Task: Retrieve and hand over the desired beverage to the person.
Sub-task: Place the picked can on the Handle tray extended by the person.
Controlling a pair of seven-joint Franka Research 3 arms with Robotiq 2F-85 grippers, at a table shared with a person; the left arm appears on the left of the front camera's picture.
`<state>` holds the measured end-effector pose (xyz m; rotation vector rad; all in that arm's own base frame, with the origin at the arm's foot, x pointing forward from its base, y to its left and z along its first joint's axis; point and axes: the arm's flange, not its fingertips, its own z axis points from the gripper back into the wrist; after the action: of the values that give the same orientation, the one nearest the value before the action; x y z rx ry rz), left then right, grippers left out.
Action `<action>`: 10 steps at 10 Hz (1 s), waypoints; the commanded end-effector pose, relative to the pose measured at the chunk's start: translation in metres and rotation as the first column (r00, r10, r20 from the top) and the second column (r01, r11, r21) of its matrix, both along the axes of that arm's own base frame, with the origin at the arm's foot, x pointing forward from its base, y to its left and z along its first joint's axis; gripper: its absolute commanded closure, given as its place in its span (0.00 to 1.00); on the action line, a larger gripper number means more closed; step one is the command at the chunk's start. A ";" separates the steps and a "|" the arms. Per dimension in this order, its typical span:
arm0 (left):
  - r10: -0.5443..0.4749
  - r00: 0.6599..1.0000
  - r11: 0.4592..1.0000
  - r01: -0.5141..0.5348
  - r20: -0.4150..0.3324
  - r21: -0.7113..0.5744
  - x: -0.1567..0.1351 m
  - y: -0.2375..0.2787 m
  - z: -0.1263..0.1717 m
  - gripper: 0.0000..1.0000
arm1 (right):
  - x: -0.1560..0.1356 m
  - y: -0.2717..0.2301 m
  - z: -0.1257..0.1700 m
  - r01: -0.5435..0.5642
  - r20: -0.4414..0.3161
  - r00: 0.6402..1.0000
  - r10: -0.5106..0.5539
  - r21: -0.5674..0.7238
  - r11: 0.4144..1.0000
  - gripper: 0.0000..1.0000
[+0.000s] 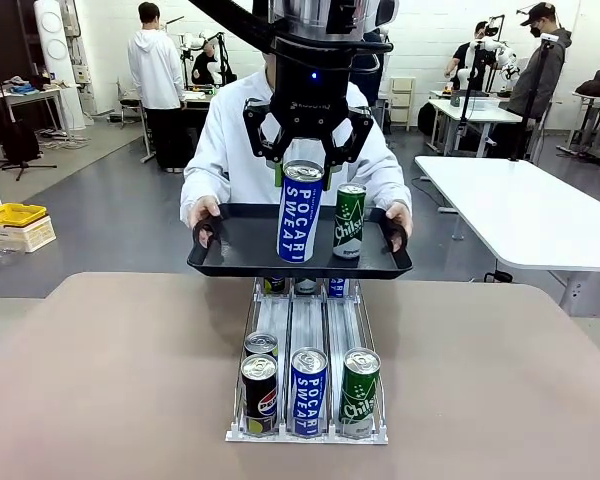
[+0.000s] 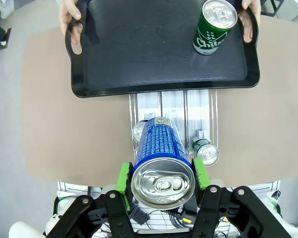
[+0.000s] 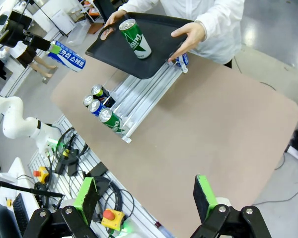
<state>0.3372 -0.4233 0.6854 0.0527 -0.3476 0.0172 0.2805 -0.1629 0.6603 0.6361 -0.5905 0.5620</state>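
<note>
Now the left gripper (image 1: 302,172) has its jaws clamped on a blue Pocari Sweat can (image 1: 300,212), upright above the black tray (image 1: 250,250) the person (image 1: 230,140) holds over the worktop (image 1: 100,380). Beside it a green can (image 1: 349,220) stands on the tray. The right gripper (image 3: 146,196) hangs wide open, holding nothing.

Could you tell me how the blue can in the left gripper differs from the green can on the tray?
The blue Pocari Sweat can is held above the tray by the left gripper; the green Chilsung can stands on the tray. Both are upright and unopened.
</note>
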 end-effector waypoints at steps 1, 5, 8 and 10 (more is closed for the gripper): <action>0.020 1.000 1.000 -0.020 0.013 -0.003 -0.002 0.000 0.007 0.54 | 0.001 0.000 0.000 -0.019 0.014 1.000 0.019 0.015 1.000 0.00; -0.128 0.989 0.990 0.123 -0.079 -0.063 0.049 0.036 0.000 0.42 | 0.001 0.000 0.000 -0.019 0.014 1.000 0.019 0.015 1.000 0.00; -0.100 0.984 0.987 0.079 -0.148 -0.139 0.122 0.082 -0.003 0.42 | 0.001 0.000 0.000 -0.019 0.014 1.000 0.019 0.015 1.000 0.00; -0.052 0.981 0.987 0.022 -0.186 -0.158 0.168 0.105 -0.014 0.42 | 0.001 0.000 0.000 -0.019 0.014 1.000 0.019 0.015 1.000 0.00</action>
<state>0.4943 -0.3147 0.6625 -0.0782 -0.1847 -0.0064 0.2802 -0.1635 0.6602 0.6366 -0.5913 0.5613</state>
